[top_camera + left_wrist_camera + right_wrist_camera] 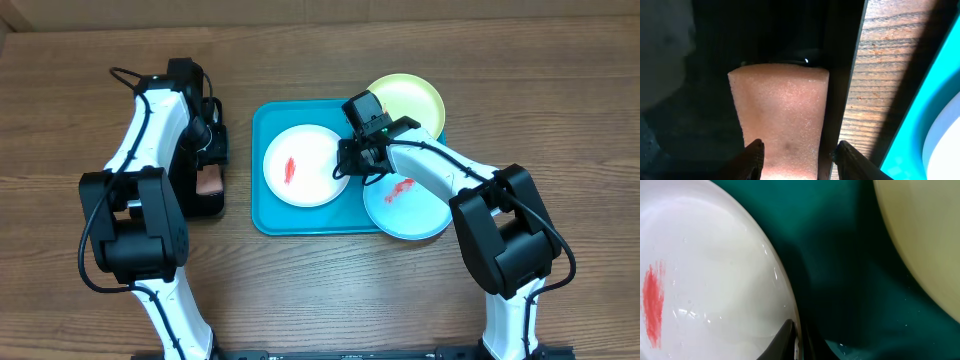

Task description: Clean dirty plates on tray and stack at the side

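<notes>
Brown wooden worktop point(300, 290) below everything; in its middle the large turquoise rectangular plastic tray point(300, 222), carrying the round white plastic plate point(315, 150) on the left part, the round light blue plastic plate point(415, 215) at the lower right with its edge over the rim, and the round yellow-green plastic plate point(410, 95) at the upper right. Red marks on the white and blue ones, a bit of one visible on the yellow-green. Just beside the tray, to the left, the small black rectangular tray point(210, 206) with the pinkish foam sponge point(782, 110) inside. Left end effector point(799, 159) released, jaws spread on both sides of the sponge, apparently not squeezing it. Right end effector point(799, 342) clenched on the right rim of the white plate, probably to steady it. For a good pick: lower straight, close gently across the narrow width, lift without dragging the black tray. Then wipe along the red smear point(654, 305) with light pressure, so as not to pull the rim out of the right pinch.
</notes>
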